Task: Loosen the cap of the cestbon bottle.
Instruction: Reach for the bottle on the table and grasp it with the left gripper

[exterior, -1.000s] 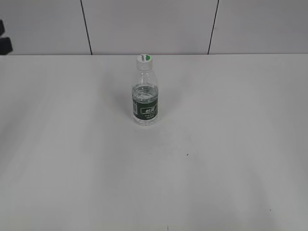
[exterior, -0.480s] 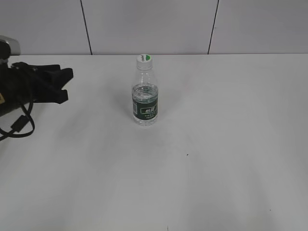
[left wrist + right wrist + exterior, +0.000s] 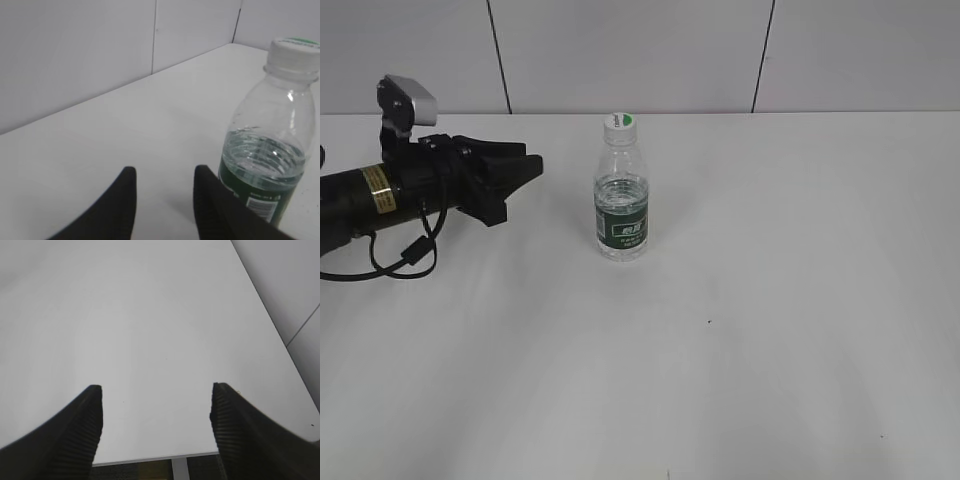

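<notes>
The cestbon bottle [image 3: 621,205] stands upright near the middle of the white table, clear with a dark green label band. Its white cap [image 3: 619,122] with a green mark sits on the neck. My left gripper [image 3: 523,178] is open and empty, to the left of the bottle with a gap between them. In the left wrist view the bottle [image 3: 265,165] stands just right of my open jaws [image 3: 165,175], with the cap [image 3: 294,51] at the top right. My right gripper [image 3: 156,390] is open and empty over bare table; it does not show in the exterior view.
The white table [image 3: 770,300] runs back to a grey panelled wall [image 3: 640,50]. The right wrist view shows the table's edge [image 3: 160,458] below my jaws and a wall at the right.
My left arm has come in from the left edge and moved right toward the bottle. The bottle has not moved.
</notes>
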{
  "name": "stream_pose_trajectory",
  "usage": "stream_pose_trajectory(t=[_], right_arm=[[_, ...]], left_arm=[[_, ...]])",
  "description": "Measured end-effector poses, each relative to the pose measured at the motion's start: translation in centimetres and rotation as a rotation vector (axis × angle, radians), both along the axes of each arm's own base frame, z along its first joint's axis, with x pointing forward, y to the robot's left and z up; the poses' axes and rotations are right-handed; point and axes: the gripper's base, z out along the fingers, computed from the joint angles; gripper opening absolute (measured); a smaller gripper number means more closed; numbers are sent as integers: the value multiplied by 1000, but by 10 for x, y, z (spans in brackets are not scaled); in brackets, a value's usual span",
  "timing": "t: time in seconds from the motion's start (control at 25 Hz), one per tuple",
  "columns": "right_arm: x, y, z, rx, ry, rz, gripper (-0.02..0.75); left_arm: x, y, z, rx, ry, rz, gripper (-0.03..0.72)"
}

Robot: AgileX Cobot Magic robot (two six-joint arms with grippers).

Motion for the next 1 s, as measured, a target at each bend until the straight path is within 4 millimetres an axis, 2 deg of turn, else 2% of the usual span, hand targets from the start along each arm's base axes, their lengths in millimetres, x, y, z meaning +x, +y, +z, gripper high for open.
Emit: stream_pose_trajectory(t=[0.24, 0.52, 0.6, 0.76, 0.8, 1.0], right_arm=[[0, 0, 0, 1, 0, 0, 517], [0, 0, 0, 1, 0, 0, 517], [0, 0, 0, 1, 0, 0, 517], [0, 0, 0, 1, 0, 0, 517], [0, 0, 0, 1, 0, 0, 517], [0, 0, 0, 1, 0, 0, 517]], left_arm=[[11, -6, -30, -49, 14, -83, 244], [4, -10, -33, -19, 14, -182, 250], [4, -10, -33, -25, 25, -182, 302], [3, -11, -34, -51, 79, -188, 515], [2, -11, -34, -52, 87, -193, 549], [-2, -22, -37, -35, 112, -223, 578]])
